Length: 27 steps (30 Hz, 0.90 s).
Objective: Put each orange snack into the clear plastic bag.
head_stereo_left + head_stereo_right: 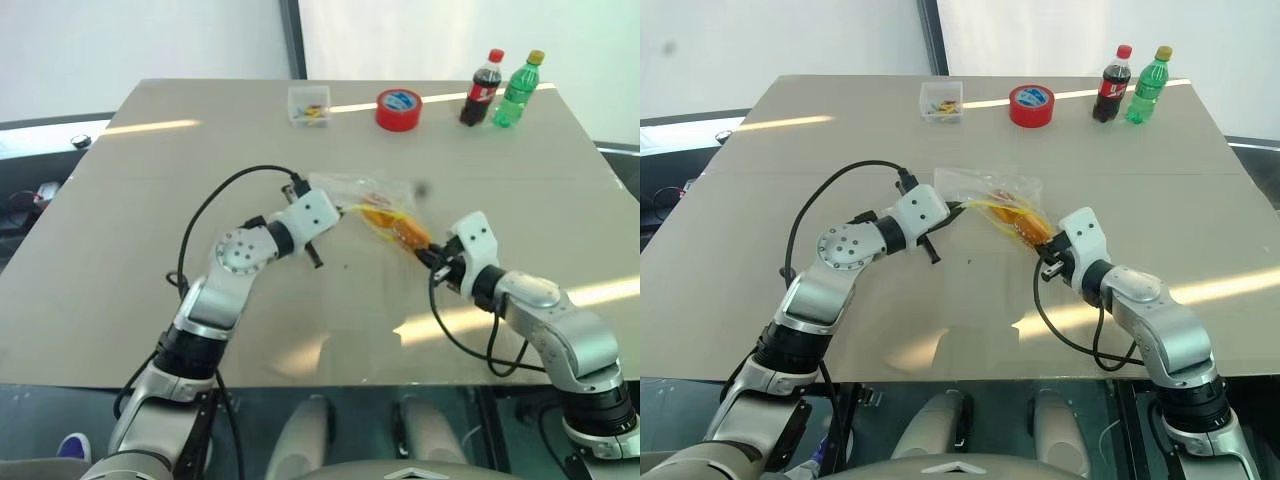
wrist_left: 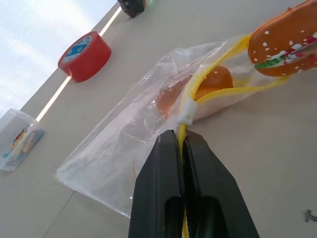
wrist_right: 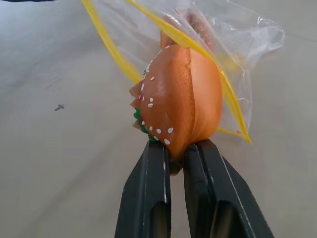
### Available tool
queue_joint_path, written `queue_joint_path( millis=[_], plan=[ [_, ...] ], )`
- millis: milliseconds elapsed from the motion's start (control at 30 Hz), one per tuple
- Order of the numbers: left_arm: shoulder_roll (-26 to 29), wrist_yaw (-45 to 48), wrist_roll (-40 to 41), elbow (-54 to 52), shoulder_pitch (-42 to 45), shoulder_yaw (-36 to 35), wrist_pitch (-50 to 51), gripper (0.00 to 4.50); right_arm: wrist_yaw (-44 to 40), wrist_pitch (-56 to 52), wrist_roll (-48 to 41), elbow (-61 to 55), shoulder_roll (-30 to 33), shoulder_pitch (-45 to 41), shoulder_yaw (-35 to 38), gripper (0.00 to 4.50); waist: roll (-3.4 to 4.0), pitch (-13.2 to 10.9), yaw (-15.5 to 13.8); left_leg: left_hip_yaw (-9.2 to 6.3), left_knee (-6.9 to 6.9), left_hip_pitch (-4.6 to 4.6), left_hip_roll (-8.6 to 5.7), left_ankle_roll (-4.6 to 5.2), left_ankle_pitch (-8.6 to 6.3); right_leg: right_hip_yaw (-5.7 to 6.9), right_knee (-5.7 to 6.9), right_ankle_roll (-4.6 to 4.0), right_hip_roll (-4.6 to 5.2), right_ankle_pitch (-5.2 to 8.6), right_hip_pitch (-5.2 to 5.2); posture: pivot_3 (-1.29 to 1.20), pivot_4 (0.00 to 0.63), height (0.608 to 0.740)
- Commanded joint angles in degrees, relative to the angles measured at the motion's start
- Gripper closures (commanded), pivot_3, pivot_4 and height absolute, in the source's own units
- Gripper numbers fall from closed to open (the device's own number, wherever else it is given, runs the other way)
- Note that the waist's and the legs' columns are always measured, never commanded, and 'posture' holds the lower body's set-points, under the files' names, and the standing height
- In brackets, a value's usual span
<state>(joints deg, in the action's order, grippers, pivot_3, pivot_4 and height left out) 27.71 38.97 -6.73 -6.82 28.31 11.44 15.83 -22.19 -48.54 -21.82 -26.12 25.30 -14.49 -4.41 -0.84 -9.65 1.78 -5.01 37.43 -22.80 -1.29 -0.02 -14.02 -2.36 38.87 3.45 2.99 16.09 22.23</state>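
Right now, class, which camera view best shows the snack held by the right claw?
The right wrist view: the held orange snack looms large, sesame specks plain, at the clear plastic bag mouth. The left wrist view cuts it off; the head views show it small.

The bag's mouth [image 2: 218, 89] gapes between its yellow strips, with one orange snack [image 2: 210, 82] already lying just inside. The second snack [image 3: 181, 99] sits at the opening. Bare bench [image 1: 120, 220] spreads wide on both sides and in front. At the far edge, well apart, stand a clear box [image 1: 308, 105], red tape roll [image 1: 399, 108] and two bottles [image 1: 500, 88].
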Motion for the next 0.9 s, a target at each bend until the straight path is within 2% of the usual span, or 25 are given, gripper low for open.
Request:
queue_joint_path(
  millis=[33,167,467,767,900],
  plan=[
    [0.6,-0.5,-0.2,-1.9,0.5,-0.7,-0.6,4.50,-2.0,0.0,-2.9,-6.8,1.2,0.8,2.8,4.11,0.00,0.0,-0.1,0.00,0.00,0.00,0.00,0.00,0.00,0.00,0.00,0.00,0.00,0.00,0.00,0.00,0.150,0.740],
    [0.9,0.1,0.6,-3.1,-0.3,-0.7,-0.8,4.50,-2.7,-1.2,-3.7,-7.5,2.1,1.6,2.7,4.11,-0.01,0.0,0.0,-0.01,0.00,-0.02,0.01,0.00,0.00,0.01,-0.01,0.00,0.01,0.00,-0.01,0.00,0.150,0.740],
    [1.6,2.0,2.1,-4.9,-1.3,-0.6,-2.2,4.50,-0.5,0.2,1.2,4.4,-1.1,-3.4,-1.3,4.11,0.00,0.0,0.3,0.00,0.00,0.01,0.01,0.00,0.00,0.00,0.02,0.00,-0.01,0.00,0.00,0.00,0.150,0.740],
    [4.4,5.3,2.3,-7.4,-4.4,0.4,-4.0,4.50,2.7,-2.3,-5.9,8.7,-12.0,-8.0,7.4,4.11,0.02,0.0,0.3,0.02,-0.04,-0.01,0.02,0.00,0.00,-0.03,0.01,0.00,0.00,0.00,0.05,0.00,0.150,0.740],
    [4.3,5.5,2.6,-7.5,-4.5,0.6,-4.4,4.50,3.8,-0.6,-3.2,12.1,-14.0,-10.9,4.9,4.11,0.04,0.0,0.4,0.02,-0.05,0.00,0.03,0.00,0.00,-0.04,0.02,-0.01,0.00,0.00,0.06,0.00,0.150,0.740]
  ],
)
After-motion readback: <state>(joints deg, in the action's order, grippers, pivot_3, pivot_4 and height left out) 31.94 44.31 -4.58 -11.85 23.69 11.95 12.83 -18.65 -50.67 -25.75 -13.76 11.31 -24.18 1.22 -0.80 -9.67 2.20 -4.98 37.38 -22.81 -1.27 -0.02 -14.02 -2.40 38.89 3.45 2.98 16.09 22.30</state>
